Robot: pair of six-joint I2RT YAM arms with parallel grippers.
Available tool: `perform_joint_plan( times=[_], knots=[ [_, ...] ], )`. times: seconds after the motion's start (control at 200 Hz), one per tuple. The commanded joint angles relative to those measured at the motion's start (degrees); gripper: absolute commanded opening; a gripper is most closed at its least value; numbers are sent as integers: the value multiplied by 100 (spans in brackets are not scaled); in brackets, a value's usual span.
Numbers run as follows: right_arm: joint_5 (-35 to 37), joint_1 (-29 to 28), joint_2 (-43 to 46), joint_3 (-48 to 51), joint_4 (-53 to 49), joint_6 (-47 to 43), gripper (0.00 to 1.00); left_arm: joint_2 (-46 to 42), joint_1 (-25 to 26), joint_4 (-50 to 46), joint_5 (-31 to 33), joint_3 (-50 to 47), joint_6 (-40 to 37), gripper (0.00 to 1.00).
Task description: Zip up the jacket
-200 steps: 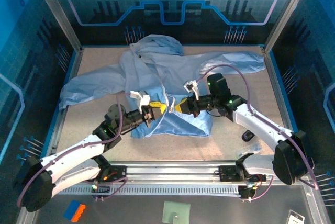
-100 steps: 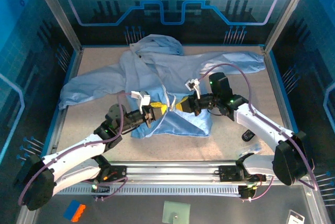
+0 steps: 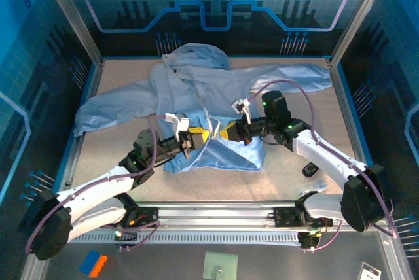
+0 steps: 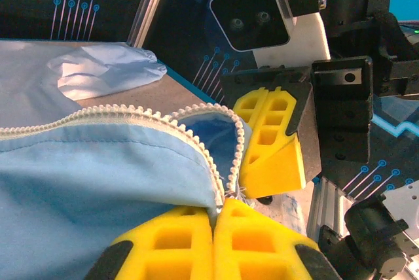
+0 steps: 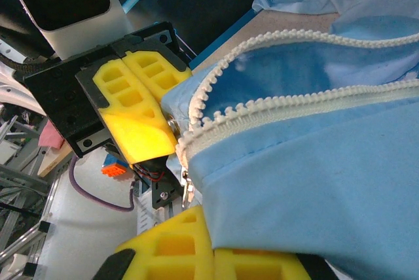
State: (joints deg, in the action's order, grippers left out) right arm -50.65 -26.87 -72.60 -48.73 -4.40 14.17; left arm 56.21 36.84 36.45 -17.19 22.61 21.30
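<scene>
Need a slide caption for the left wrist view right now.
Left gripper and right gripper, facing each other, both shut on the jacket where its open zipper ends.

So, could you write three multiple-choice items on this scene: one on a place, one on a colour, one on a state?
1. Where does the jacket lie?
A) on the floor
B) on the table
C) over a rail

2. What colour are the end effector fingers?
A) yellow
B) red
C) green

3. How is the zipper?
A) closed to the top
B) torn off
C) open, its two rows apart

Answers:
1 B, the fabric spreads over the table.
2 A, both wrist views show yellow blocks.
3 C, the rows of teeth curve away from each other.
</scene>
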Motion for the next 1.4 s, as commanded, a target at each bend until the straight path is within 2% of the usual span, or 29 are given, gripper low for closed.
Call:
perform_joint_plan(
  times=[0.0, 0.835, 1.396],
  knots=[
    [-257, 63, 97, 0, 155, -19, 0, 5, -37, 397, -187, 80, 120, 0],
    [-301, 68, 88, 38, 244, 10, 0, -127, -98, 539, -188, -106, 243, 0],
    [-324, 69, 18, 23, 518, 198, 0, 69, -104, 913, -500, -161, 516, 0]
  ],
)
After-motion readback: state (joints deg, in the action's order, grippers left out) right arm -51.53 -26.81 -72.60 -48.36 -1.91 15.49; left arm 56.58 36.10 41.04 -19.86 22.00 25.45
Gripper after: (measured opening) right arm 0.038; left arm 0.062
